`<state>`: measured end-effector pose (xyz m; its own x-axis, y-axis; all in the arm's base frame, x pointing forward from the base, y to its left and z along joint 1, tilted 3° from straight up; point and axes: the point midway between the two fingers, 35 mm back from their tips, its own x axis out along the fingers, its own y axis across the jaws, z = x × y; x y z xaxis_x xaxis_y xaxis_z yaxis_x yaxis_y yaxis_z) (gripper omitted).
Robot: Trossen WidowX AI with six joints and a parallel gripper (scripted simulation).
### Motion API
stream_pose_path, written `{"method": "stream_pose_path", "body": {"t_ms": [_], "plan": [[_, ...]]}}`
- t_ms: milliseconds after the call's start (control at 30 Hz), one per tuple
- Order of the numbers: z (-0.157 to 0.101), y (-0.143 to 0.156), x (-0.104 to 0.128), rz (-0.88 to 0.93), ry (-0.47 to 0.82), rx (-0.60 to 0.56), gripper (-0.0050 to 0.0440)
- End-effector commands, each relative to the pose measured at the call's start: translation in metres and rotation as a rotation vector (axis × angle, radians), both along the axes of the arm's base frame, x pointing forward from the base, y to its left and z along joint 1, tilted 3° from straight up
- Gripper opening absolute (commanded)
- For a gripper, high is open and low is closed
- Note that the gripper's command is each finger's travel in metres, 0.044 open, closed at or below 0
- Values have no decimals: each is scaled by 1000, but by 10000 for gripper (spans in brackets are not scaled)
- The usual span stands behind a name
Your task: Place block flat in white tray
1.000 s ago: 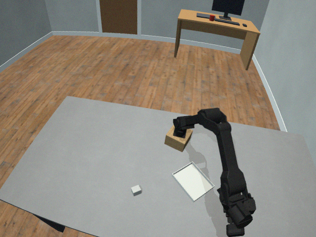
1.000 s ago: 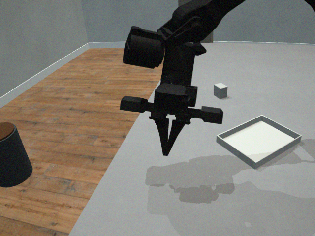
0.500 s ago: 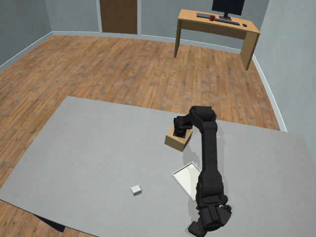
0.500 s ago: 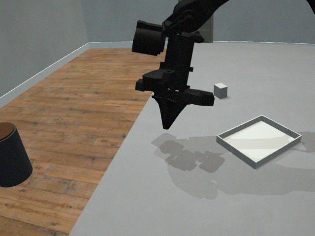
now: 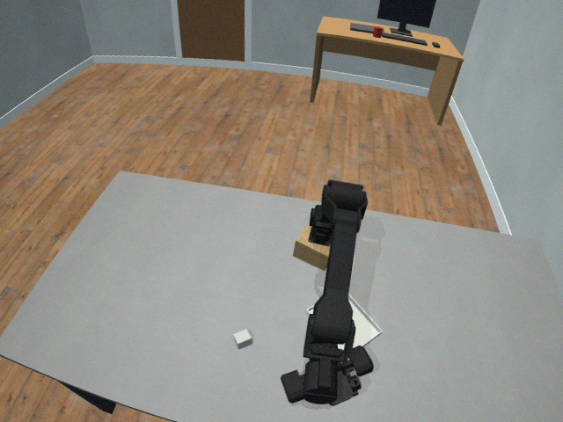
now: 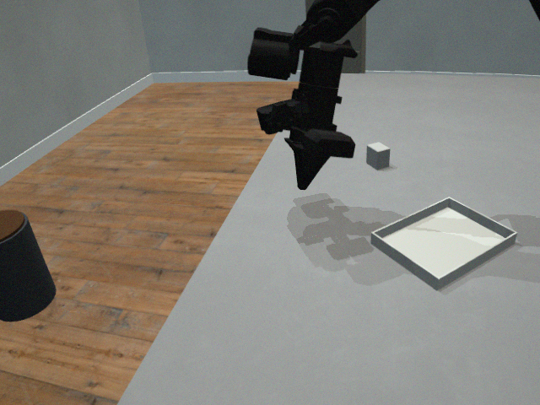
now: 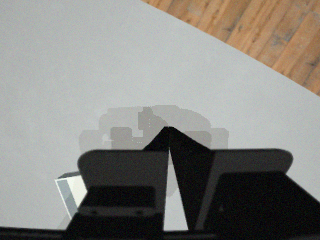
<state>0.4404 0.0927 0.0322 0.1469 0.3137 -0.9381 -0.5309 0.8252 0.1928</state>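
Note:
The block [image 5: 242,338] [image 6: 377,155] is a small pale grey cube. It stands on the grey table, apart from the tray and from the gripper. The white tray [image 5: 363,327] [image 6: 403,260] lies flat and holds nothing; in the top view the arm covers most of it, and one corner of it [image 7: 61,192] shows at the lower left of the wrist view. My gripper [image 6: 303,185] [image 7: 168,131] hangs above bare table, left of the tray in the exterior view. Its fingers are shut tip to tip with nothing between them.
A tan wooden box [image 5: 311,254] sits on the table under the arm's base. A dark round bin [image 6: 21,270] stands on the wooden floor left of the table. A desk [image 5: 386,45] with a monitor stands by the far wall.

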Motion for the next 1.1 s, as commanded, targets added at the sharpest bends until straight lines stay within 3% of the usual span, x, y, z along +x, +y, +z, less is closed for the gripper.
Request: {"method": "stream_pose_path", "body": {"t_ms": [0,233,333,633,867,1067], "plan": [[14,-32,-1,-164,14,-14,0],[8,-81,-12,-438,104,-38,0],[7,-87,-14,-471,115,-40,0],[0,-150,-41,-856,230,-71,0],[-3,-178,-57,-1038,280,-85,0],[-6,-214,-83,-1300,349,-106,0]]}}
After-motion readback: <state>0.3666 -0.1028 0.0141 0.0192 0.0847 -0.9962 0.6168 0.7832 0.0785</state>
